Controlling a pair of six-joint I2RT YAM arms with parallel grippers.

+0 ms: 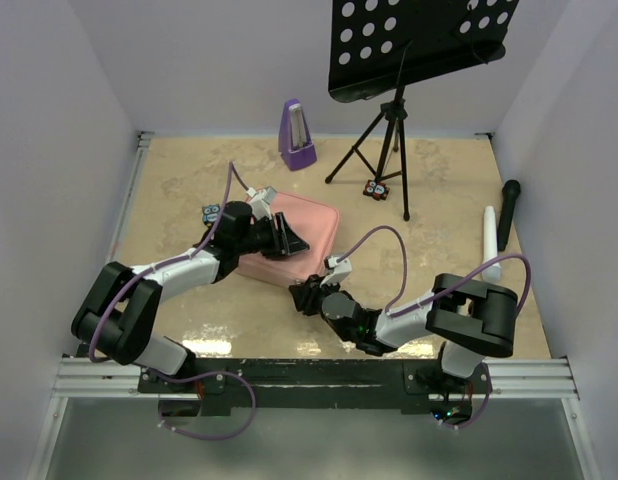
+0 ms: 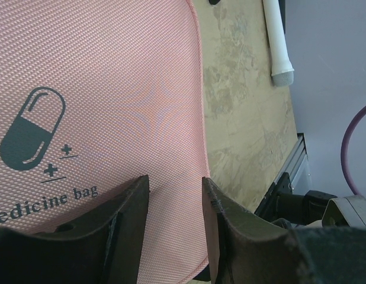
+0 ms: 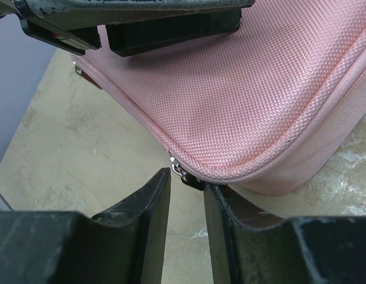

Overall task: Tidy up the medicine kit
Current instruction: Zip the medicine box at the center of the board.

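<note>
The pink medicine kit (image 1: 311, 222) is lying closed on the tabletop (image 1: 179, 190), its near corner facing the right tool (image 3: 187, 188). That tool's fingers are standing narrowly apart, with the zipper pull (image 3: 182, 173) just ahead of the gap. The left tool (image 2: 174, 184) is sitting parted over the lid. Only the right wrist view is showing the pull.

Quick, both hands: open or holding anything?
Left hand: open over the medicine kit, holding nothing.
Right hand: open around the zipper pull, not gripping it.
</note>
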